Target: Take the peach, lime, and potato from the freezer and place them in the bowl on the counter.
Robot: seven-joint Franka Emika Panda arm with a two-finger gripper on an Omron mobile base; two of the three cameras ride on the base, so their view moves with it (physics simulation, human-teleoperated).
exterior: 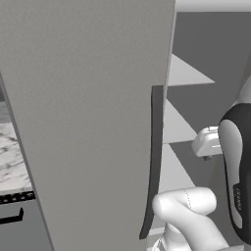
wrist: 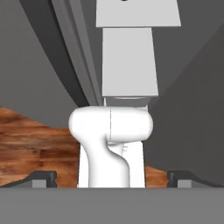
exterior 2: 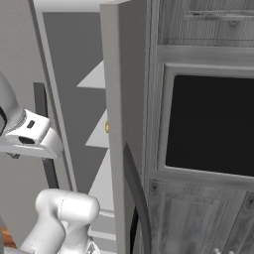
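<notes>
The gripper (wrist: 112, 178), wide open and empty, points down toward the wooden floor (wrist: 30, 144), while the freezer (exterior: 98, 122) stands open ahead with white shelves (exterior 2: 101, 136); a small yellowish spot there could be fruit.

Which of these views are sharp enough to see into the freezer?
Left base view: sharp, evenly lit, but the freezer door blocks most of it. Right base view: crisp white shelves, no glare. Hand view: the pincer fingertips spread, pointing at the wood floor.
</notes>
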